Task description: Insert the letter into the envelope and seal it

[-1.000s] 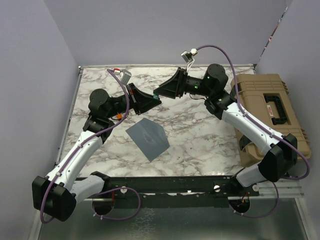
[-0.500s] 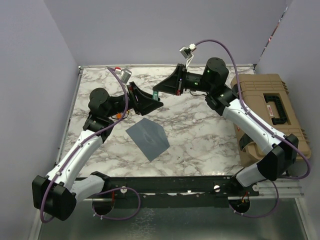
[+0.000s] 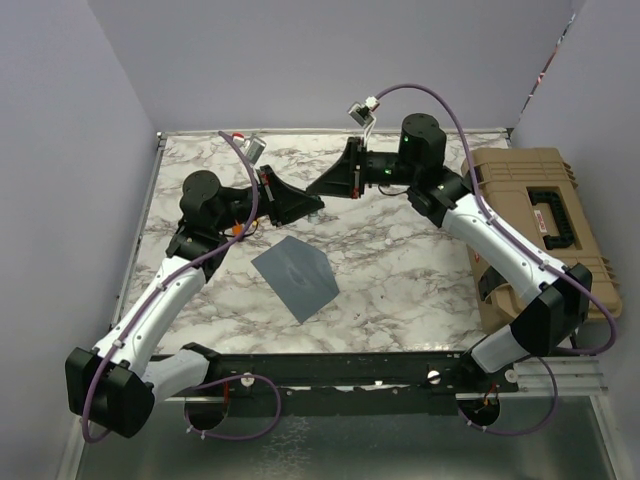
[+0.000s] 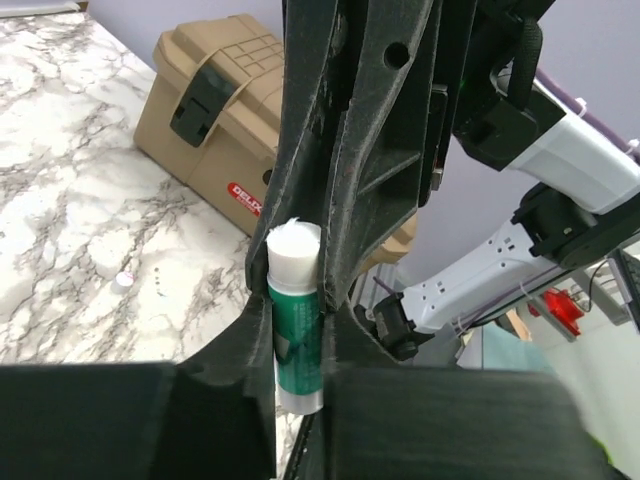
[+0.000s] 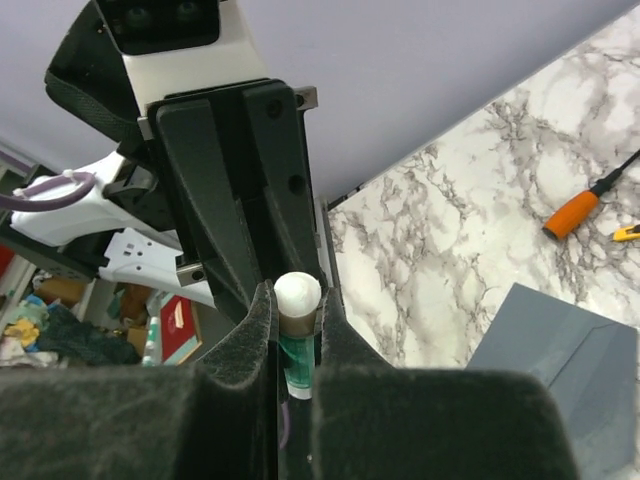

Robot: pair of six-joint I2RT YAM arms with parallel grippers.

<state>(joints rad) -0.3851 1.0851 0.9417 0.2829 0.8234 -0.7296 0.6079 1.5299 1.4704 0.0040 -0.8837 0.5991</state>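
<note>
- The left gripper point(image 4: 298, 350) and the right gripper point(image 5: 297, 330) are brought tip to tip above the far part of the marble table point(image 3: 400, 270).
- A glue stick point(image 4: 296, 318) with a green body and a white end is seen between them.
- In the left wrist view, the stick is pressed between the left fingers, which are nearly closed on its lower part. Its white end is reached by the dark fingers of the other arm.
- In the right wrist view, the same stick is clamped tightly between the right fingers. A white rounded end and a brown ring are shown above the green body.
- So the stick is gripped by both grippers at once, each one narrowed down to its width.
- The envelope point(image 3: 295, 278) is laid flat on the table, turned at an angle. It is nearer to the arm bases than the grippers are and it is not touched by either of them.
- A fold line is seen across the grey-blue paper, but it cannot be told if the flap is closed.
- A tan case point(image 3: 530, 220) is placed at the right edge of the table, beside the right arm.
- An orange-handled tool point(image 5: 575, 212) is lying on the marble beyond the envelope.
</note>
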